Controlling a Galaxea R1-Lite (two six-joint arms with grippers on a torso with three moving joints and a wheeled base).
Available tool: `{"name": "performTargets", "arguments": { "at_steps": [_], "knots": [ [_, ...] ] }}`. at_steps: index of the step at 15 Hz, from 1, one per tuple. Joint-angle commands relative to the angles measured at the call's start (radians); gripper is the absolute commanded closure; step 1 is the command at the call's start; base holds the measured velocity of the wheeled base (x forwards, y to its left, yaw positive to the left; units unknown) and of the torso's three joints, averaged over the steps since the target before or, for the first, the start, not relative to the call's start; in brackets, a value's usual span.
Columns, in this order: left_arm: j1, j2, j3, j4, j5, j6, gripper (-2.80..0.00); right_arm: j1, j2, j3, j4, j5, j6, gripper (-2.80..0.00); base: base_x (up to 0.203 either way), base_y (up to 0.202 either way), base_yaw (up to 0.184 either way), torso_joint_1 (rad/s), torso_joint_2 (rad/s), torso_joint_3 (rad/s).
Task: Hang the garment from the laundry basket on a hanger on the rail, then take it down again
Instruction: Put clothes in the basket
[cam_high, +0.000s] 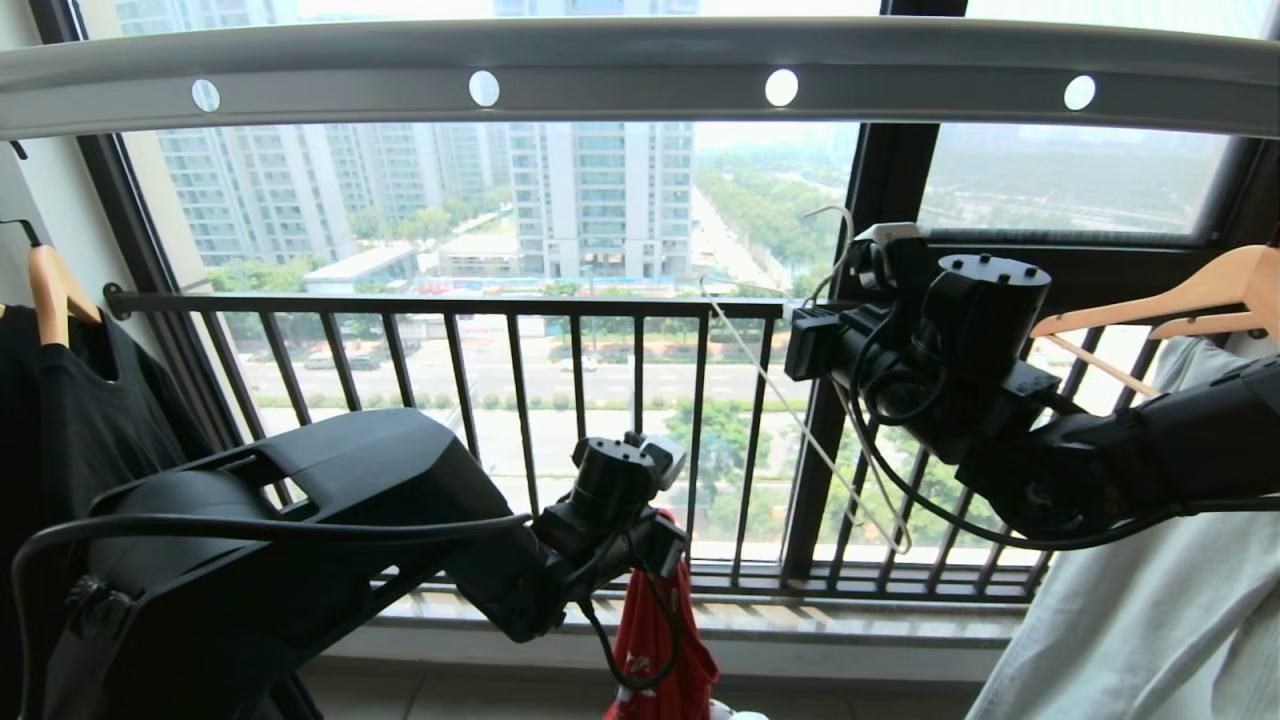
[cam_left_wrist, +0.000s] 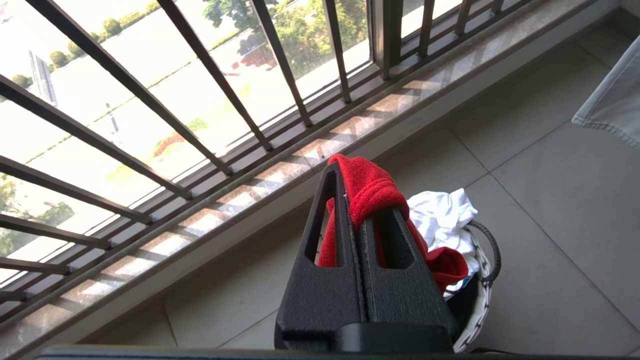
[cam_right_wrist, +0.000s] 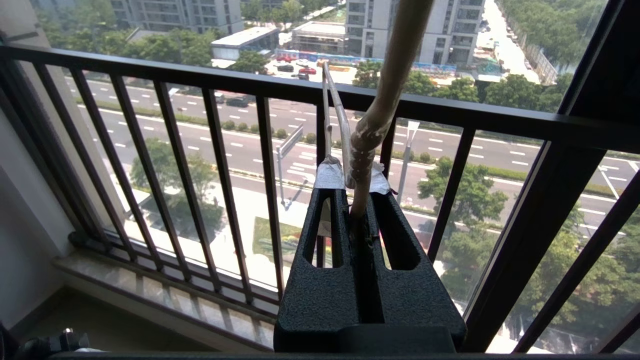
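A: What did the left gripper (cam_left_wrist: 352, 200) have?
B: Its fingers were clamped on the red shirt (cam_left_wrist: 372, 192), which hung from the tips straight above the basket (cam_left_wrist: 482, 265).
A: And the right gripper (cam_right_wrist: 354, 192)?
B: Pinched together on the wire hanger (cam_right_wrist: 362, 145), held beneath the rail (cam_high: 640, 70), facing the window bars (cam_right_wrist: 270, 165).

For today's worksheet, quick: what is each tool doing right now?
Left tool: shut on the garment.
Right tool: shut on the hanger.
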Motion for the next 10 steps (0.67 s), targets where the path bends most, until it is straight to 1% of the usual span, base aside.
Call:
{"name": "performTargets", "arguments": {
  "at_steps": [1,4,5,6,8,10],
  "knots": [
    [0.0,0.046,-0.007,-0.007,0.002,0.001,0.0,-0.001,-0.009,0.001,-0.005,0.0,0.0,0.0,0.0,0.0,0.0,0.0,0.0,0.0],
    [0.006,0.076,-0.022,-0.011,0.002,0.003,0.0,-0.001,-0.009,0.001,-0.005,-0.001,0.0,0.0,0.0,0.0,0.0,0.0,0.0,0.0],
    [0.011,0.087,-0.035,-0.01,0.002,0.02,0.0,-0.001,-0.008,0.001,-0.005,-0.001,0.0,0.0,0.0,0.0,0.0,0.0,0.0,0.0],
    [0.018,0.095,-0.048,-0.004,0.002,0.038,-2.8,-0.001,-0.008,0.001,-0.005,0.0,0.0,0.0,0.0,0.0,0.0,0.0,0.0,0.0],
    [0.018,0.095,-0.052,0.002,0.002,0.044,-2.8,-0.003,-0.008,0.001,-0.005,-0.001,0.0,0.0,0.0,0.0,0.0,0.0,0.0,0.0],
    [0.018,0.077,-0.031,0.023,0.002,0.044,-2.8,-0.006,-0.01,0.001,-0.005,-0.001,0.0,0.0,0.0,0.0,0.0,0.0,0.0,0.0]
  ]
}}
